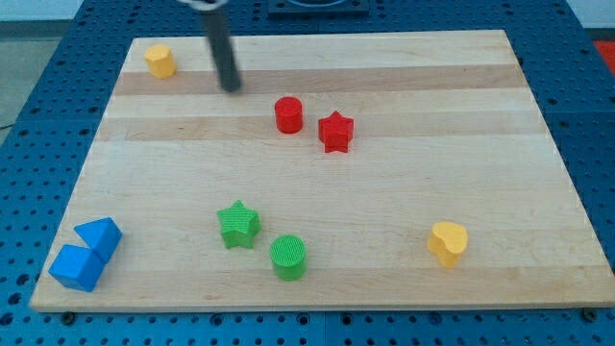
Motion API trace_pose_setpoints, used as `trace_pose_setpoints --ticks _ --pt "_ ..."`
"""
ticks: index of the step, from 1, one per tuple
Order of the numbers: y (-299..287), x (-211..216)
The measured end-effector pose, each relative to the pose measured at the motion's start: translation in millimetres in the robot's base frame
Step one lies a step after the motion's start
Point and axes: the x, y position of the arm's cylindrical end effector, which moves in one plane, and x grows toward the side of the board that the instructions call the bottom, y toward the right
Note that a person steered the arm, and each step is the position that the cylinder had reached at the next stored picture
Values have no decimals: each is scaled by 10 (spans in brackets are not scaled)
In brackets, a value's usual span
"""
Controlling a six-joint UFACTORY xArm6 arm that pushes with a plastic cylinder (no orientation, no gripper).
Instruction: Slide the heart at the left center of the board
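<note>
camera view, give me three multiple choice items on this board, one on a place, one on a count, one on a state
1. Where does the yellow heart lie?
A. the view's bottom right
B. the view's top left
C. the board's centre

2. How many red blocks are on the board?
A. one
B. two
C. three

3. What is my tip touching?
A. the red cylinder
B. the yellow block in the corner
C. no block

Answers:
1. A: the heart sits near the view's bottom right, far from the left centre.
2. B: only the red cylinder and the red star are red.
3. C: the tip stands on bare wood between the small yellow block at the view's top left and the red cylinder, apart from both.
</note>
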Motion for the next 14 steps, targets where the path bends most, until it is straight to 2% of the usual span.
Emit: trace_pose_setpoints --ticks 1,2,3,4,5,6,7,8,9,11,12,13,14 --pt "1111 122" --pt "2166 541" --pt "2796 1282" --pt "3079 2142" --pt "2957 2817" --pt "2530 3029" --pt "1824 2874" --pt "1158 2537" --pt "1090 2653" --pt "2071 3158" --pt "2461 3094" --pt "2418 2797" --pt "2008 2504"
